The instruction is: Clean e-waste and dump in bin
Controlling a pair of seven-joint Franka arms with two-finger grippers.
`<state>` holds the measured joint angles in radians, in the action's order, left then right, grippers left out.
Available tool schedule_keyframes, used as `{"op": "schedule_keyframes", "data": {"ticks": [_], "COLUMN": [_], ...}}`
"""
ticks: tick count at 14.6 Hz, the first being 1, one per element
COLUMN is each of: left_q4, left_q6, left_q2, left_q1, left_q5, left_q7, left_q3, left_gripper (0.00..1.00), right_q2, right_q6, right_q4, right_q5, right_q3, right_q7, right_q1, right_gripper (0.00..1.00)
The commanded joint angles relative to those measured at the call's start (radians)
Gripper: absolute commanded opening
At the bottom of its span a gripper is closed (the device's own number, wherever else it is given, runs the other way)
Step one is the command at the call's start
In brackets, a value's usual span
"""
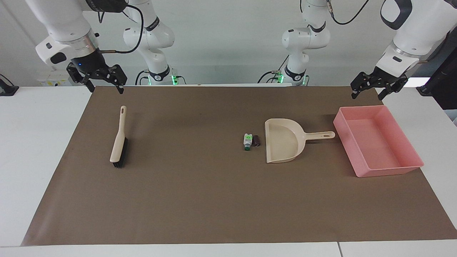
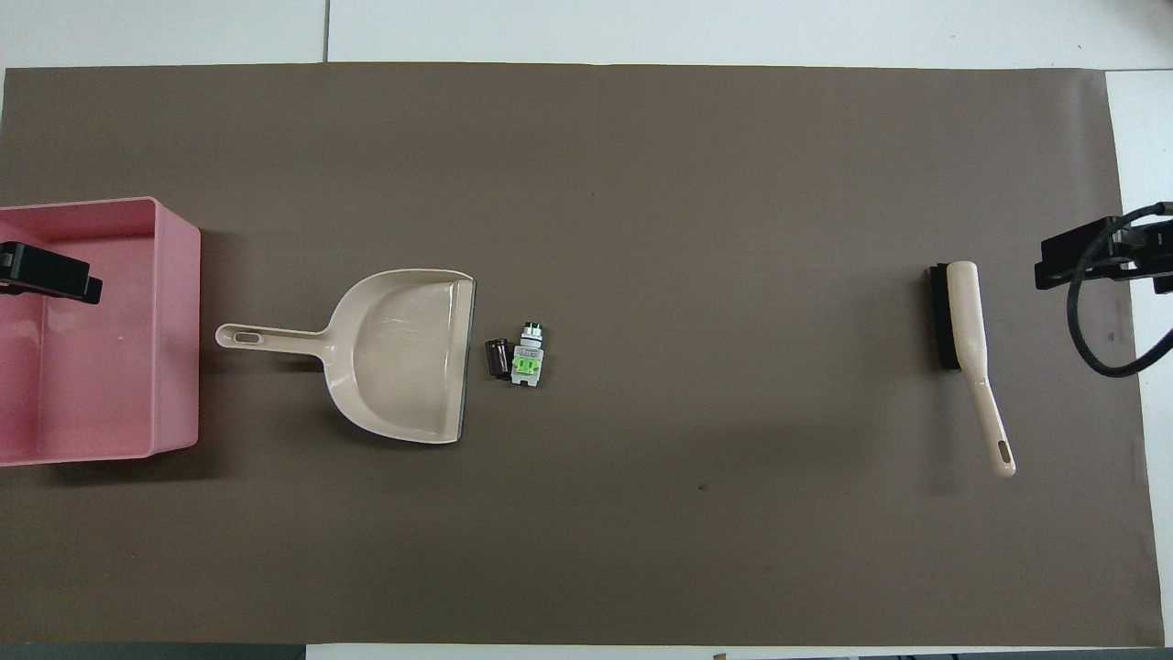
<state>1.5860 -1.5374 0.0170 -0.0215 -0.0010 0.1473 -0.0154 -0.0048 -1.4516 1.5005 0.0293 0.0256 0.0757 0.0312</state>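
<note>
I see both e-waste cylinders [image 1: 252, 141] lying just beside the dustpan [image 1: 283, 141] mouth, toward the brush [image 1: 119, 139]; right tool [image 1: 104, 79] hangs released near the brush's bristle end, left tool [image 1: 377, 85] released over the bin [image 1: 377, 144]

Bright, even light from above, both views sharp. Soft faint shadows on the brown mat [image 1: 214, 200] beside the pink tray [image 2: 179, 275], dustpan [image 2: 394, 353] and brush [image 2: 971, 330]. Mild glare on the tray floor and dustpan scoop. No blur, no obvious edge distortion.
</note>
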Motion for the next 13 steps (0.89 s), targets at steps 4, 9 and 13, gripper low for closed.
{"op": "schedule_keyframes", "data": {"ticks": [4,9,13], "left_q4": [0.038,0.038,0.043], "left_q6": [-0.01,-0.021,-0.012], "left_q2": [0.032,0.031,0.032], "left_q1": [0.011,0.009,0.009], "left_q5": [-0.01,-0.01,-0.01], "left_q7": [0.006,0.005,0.005], "left_q3": [-0.001,-0.001,-0.003], "left_gripper": [1.0,1.0,0.99], "right_q2": [0.0,-0.038,-0.105], "right_q6": [-0.006,-0.018,-0.076], "right_q4": [0.001,0.084,0.234], "right_q5": [-0.008,-0.009,-0.006], "right_q3": [-0.006,-0.006,-0.003], "right_q7": [-0.017,-0.024,-0.033], "right_q1": [-0.011,-0.024,-0.057], "right_gripper": [1.0,1.0,1.0]}}
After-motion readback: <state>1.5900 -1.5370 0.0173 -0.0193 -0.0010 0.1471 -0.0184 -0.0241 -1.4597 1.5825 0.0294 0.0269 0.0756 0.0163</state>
